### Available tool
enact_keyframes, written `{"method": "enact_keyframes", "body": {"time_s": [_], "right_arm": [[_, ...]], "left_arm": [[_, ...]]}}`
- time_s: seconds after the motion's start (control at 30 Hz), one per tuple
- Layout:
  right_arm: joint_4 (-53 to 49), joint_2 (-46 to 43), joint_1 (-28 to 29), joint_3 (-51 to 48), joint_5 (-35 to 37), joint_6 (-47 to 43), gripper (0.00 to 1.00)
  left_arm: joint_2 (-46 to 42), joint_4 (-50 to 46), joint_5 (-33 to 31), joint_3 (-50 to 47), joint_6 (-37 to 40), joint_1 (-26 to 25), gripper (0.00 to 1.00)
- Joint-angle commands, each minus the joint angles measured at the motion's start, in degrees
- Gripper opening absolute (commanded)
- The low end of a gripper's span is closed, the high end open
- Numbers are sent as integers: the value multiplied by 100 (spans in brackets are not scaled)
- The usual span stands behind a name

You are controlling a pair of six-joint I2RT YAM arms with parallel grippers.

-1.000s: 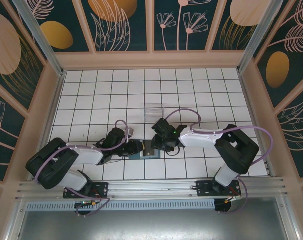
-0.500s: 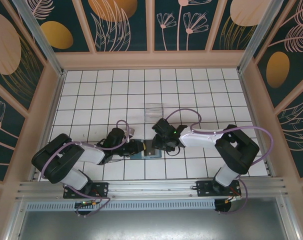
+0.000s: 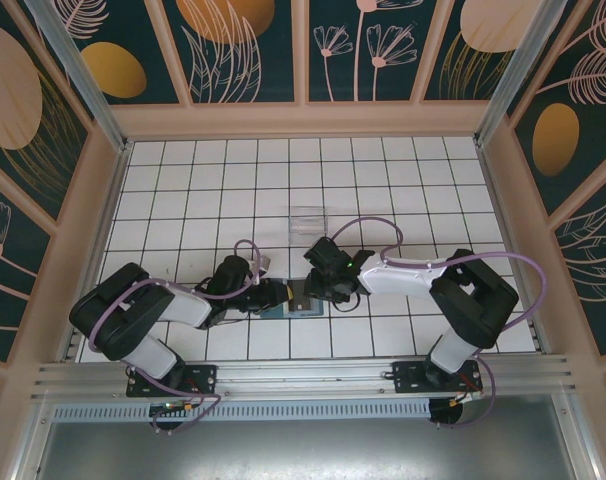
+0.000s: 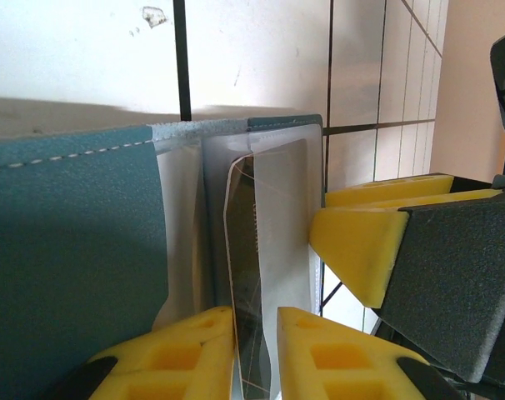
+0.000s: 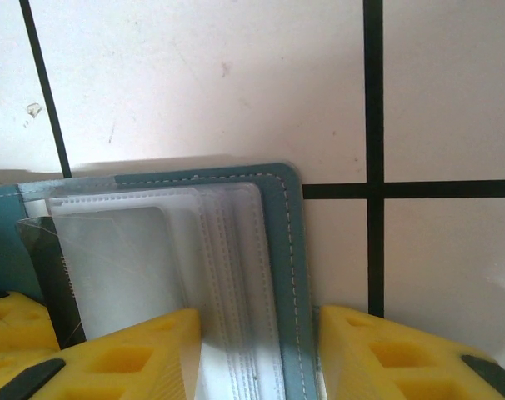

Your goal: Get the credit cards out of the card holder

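1. Teal card holder [image 4: 69, 250] on white tiles [image 4: 252, 58] with dark grout lines
2. Clear sleeves [image 4: 182, 242] standing up at its inner edge
3. Closing on a dark card [image 4: 246, 283], edge-on, between the yellow fingertips of the left gripper [image 4: 254, 354]
4. Touching the sleeves from the right with the yellow tips of the right gripper [image 4: 352, 217]

A small clear plastic box [image 3: 306, 220] sits on the white tiled table [image 3: 183, 180], amid floral wall panels [image 3: 248, 45].

Black-and-white arms [image 3: 413, 275], lilac cables [image 3: 366, 220], yellow claw pads [image 4: 319, 350]
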Motion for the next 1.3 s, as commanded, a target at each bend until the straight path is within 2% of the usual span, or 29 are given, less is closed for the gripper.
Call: {"method": "enact_keyframes", "body": {"time_s": [0.0,0.27,0.67,0.9,1.27], "right_arm": [[-8,173,91,-13,-62,134,42],[-35,199,99,-12,-53,125,42],[-38,270,99,-35,-53,140,41],[-308,292,91,31,112,149,41],[-456,373,91,48,180,165,33]], "left_arm": [[219,117,181,32,-51,-37,22],[395,177,223,84,-29,-28,21],[424,232,197,43,43,-26,11],[229,-335,32,136,281,-25,9],[59,-733,-85,216,463,-20,8]]}}
